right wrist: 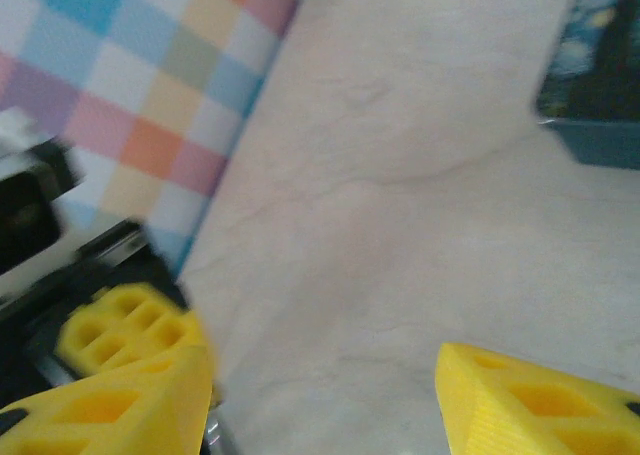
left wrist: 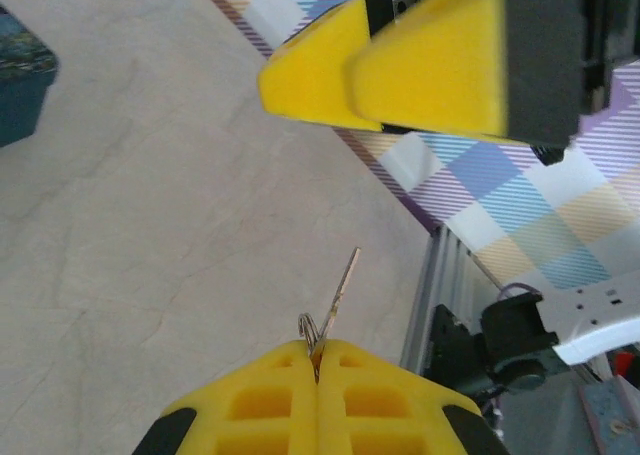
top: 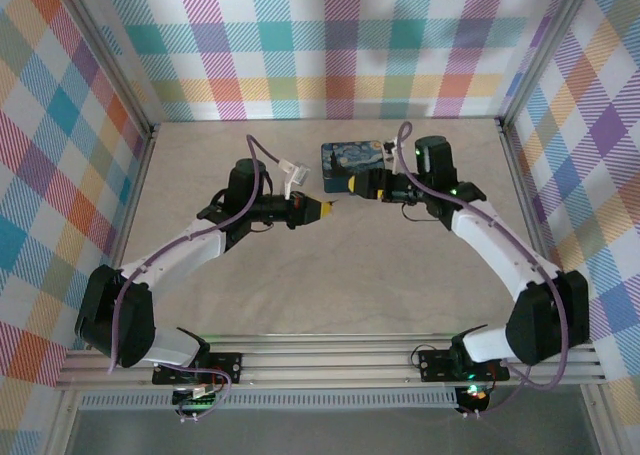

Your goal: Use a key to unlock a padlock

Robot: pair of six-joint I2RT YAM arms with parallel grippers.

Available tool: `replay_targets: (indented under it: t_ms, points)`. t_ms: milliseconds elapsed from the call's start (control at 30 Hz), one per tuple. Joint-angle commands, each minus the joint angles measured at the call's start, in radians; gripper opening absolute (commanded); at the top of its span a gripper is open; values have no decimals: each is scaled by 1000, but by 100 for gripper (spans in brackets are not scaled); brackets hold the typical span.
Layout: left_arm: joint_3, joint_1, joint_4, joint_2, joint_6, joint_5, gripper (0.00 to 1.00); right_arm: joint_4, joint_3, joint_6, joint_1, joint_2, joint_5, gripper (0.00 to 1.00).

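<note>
My left gripper [left wrist: 317,350] is shut on the key [left wrist: 343,285]. The thin silvery blade sticks out past the yellow pads, and a small key ring [left wrist: 308,327] loops out beside it. In the top view the left gripper [top: 324,210] hovers mid-table, pointing right. My right gripper [top: 356,185] faces it from close by, just up and to the right. In the right wrist view it [right wrist: 320,415] stands open, with only bare table between its yellow fingers [right wrist: 540,405]. Those fingers [left wrist: 430,60] loom above the key in the left wrist view. The padlock is hidden.
A dark blue-green tin [top: 350,158] with a swirly night-sky print sits on the table behind the two grippers; the tin [right wrist: 600,65] is blurred at the upper right of the right wrist view. Plaid walls and aluminium rails [top: 330,360] close in the beige table [top: 330,285].
</note>
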Motion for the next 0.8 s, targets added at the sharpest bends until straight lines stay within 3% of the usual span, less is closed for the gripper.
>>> replay_targets:
  t_ms: [0, 467, 600, 767]
  points:
    - [-19, -9, -50, -13, 34, -78, 0, -206, 166, -72, 1, 141, 226, 61]
    - [21, -9, -219, 15, 60, -218, 0, -480, 759, -255, 1, 719, 403, 58]
    - [3, -8, -230, 21, 44, -268, 0, -509, 795, -283, 0, 781, 380, 57]
    - [-13, -7, -227, 44, 16, -295, 0, -485, 713, -303, 12, 775, 343, 56]
